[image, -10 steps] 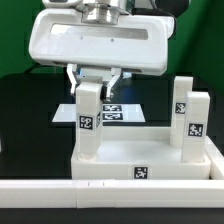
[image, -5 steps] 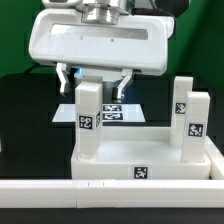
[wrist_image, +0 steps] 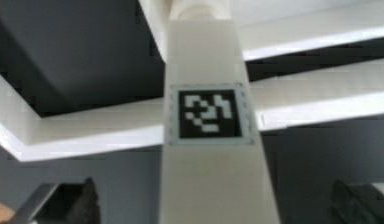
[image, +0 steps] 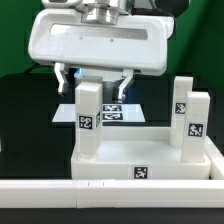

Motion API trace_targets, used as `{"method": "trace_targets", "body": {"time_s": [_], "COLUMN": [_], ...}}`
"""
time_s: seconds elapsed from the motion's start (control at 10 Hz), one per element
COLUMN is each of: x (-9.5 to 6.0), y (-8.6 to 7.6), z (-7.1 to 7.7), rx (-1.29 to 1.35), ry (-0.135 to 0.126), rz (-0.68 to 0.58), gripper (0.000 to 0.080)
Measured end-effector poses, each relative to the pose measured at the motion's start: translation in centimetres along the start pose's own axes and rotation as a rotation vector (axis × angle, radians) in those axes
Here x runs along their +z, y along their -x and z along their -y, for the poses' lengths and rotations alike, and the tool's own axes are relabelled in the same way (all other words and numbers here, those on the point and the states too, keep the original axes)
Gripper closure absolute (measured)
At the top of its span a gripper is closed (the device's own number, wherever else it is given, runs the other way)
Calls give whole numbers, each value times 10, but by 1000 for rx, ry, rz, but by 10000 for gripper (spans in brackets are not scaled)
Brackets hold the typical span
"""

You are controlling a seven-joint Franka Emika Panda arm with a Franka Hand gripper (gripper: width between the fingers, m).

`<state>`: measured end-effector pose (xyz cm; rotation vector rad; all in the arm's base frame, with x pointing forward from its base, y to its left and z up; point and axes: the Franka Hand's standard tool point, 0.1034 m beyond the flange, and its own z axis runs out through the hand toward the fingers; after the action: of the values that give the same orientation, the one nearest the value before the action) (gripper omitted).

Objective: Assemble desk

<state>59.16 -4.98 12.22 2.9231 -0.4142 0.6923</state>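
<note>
The white desk top [image: 150, 158] lies flat on the dark table. A white leg [image: 90, 120] with a square tag stands upright in its corner on the exterior view's left. Two more legs [image: 196, 125] stand on the right. My gripper [image: 93, 80] hangs open just over the left leg's top, one finger [image: 63, 78] on each side and clear of it. In the wrist view the tagged leg [wrist_image: 210, 110] runs between the dark fingertips [wrist_image: 64, 200], with gaps on both sides, and the desk top's rim [wrist_image: 100, 135] lies beneath.
The marker board [image: 118, 112] lies flat behind the desk top. A long white rail [image: 110, 192] runs across the front edge. The arm's broad white wrist housing [image: 100, 45] hangs above the left leg.
The jaws have spread from shut on the left leg's top to wide apart. The leg stays standing where it was, and the arm has barely moved.
</note>
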Motion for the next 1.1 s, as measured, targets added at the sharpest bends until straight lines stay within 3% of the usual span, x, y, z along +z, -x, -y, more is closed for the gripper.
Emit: {"method": "trace_targets", "body": {"time_s": [0.2, 0.4, 0.5, 0.9, 1.1], "x": [-9, -5, -5, -5, 2], "y": [-6, -8, -8, -7, -11], "z": [-15, -33, -35, -8, -3], "rx": [16, 39, 49, 94, 85], "ry": [-18, -24, -28, -38, -31], "rz": [123, 266, 305, 329, 326], "gripper": [151, 151, 151, 151, 151]}}
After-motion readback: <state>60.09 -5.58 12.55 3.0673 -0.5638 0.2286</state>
